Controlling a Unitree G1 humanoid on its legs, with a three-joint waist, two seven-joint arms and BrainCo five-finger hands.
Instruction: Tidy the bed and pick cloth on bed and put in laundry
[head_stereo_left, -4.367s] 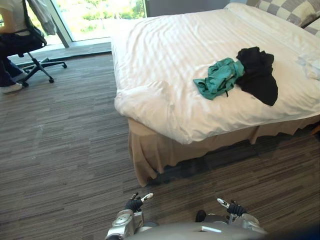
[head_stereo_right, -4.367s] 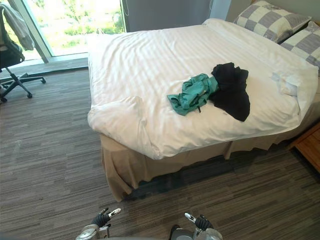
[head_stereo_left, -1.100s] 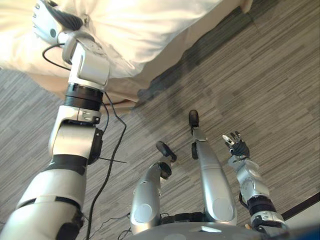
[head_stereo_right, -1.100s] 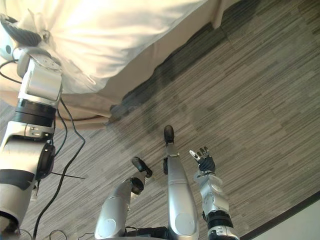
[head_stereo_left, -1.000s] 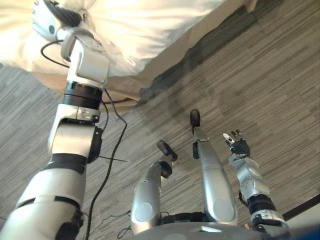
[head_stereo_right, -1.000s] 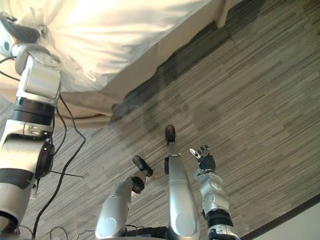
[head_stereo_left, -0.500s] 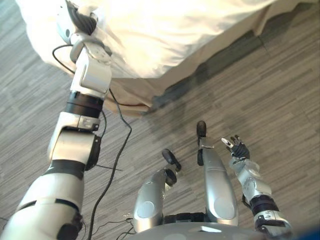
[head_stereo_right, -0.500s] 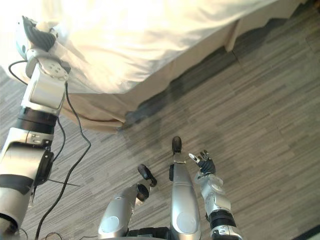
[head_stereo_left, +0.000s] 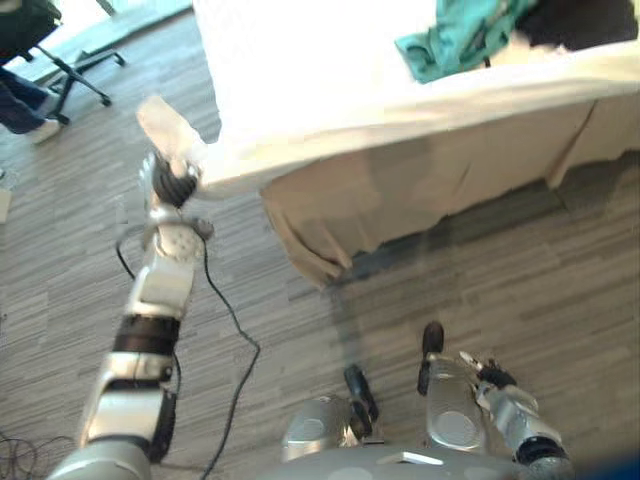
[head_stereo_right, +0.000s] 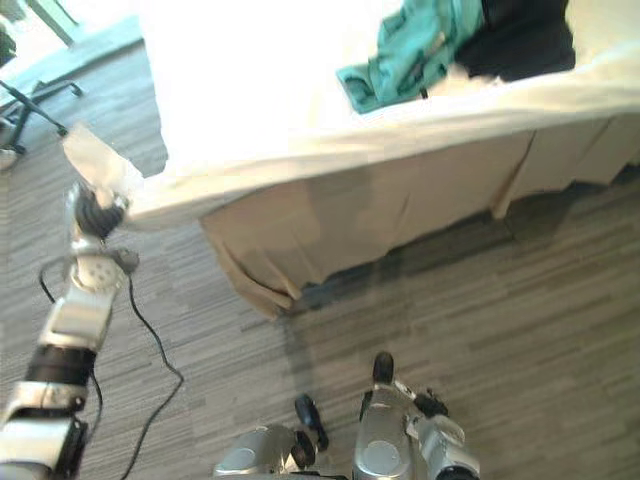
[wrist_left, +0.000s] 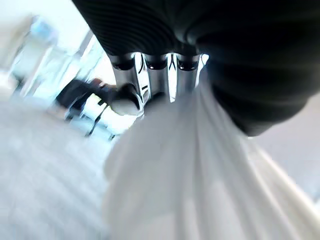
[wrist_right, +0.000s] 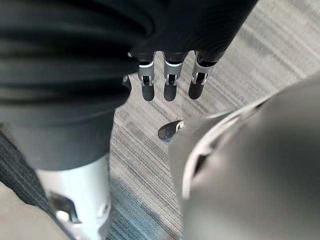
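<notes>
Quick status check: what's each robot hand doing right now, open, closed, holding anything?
Left robot hand: closed on a corner of the white fabric duvet.
Right robot hand: open, holding nothing.

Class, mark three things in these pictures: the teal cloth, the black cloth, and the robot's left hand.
teal cloth (head_stereo_right: 400, 60), right eye view, middle of the crumpled heap.
black cloth (head_stereo_right: 520, 40), right eye view, its middle folds.
left hand (head_stereo_left: 176, 182), left eye view, dark back of the hand, curled round the white duvet (head_stereo_left: 300, 95) corner.
</notes>
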